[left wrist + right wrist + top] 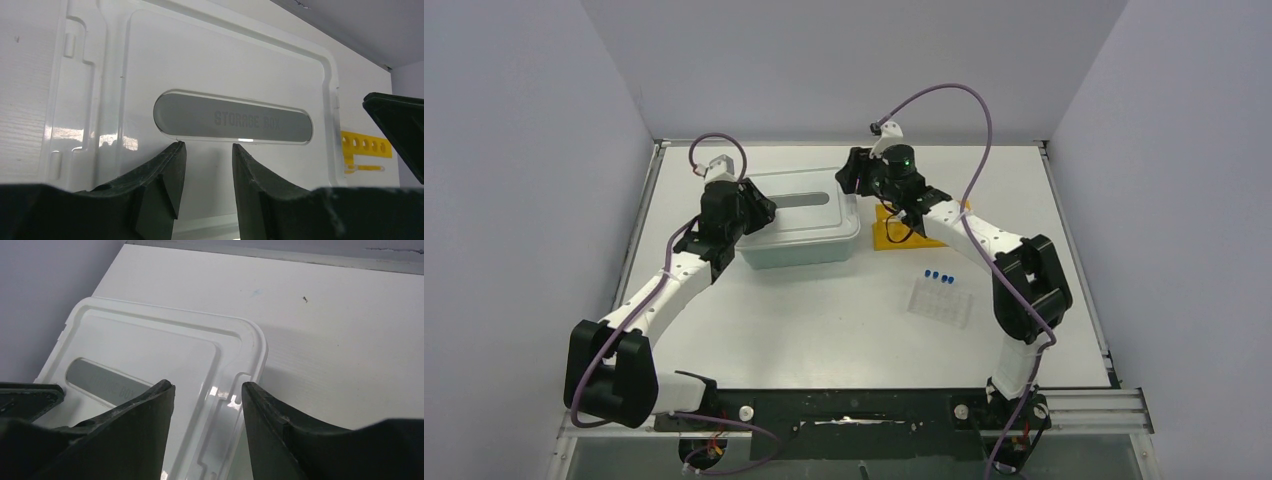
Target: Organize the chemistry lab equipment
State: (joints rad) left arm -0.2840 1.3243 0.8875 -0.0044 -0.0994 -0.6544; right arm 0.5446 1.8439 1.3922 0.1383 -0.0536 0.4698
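Over the far middle of the table [824, 320], my left gripper [207, 150] hung above the translucent white lid [225, 65], fingers spread, pinching nothing. My right gripper [207, 390] stood spread over the lid's right end. The blue-capped tubes [938, 277] sat in a clear rack [944, 305], well apart from the lid.

Both arms reach forward, elbows bent. The left pincer [207, 147] hovers, parted, over the left end of the lid [804, 200]; the right pincer [207, 386], parted, over its right edge.
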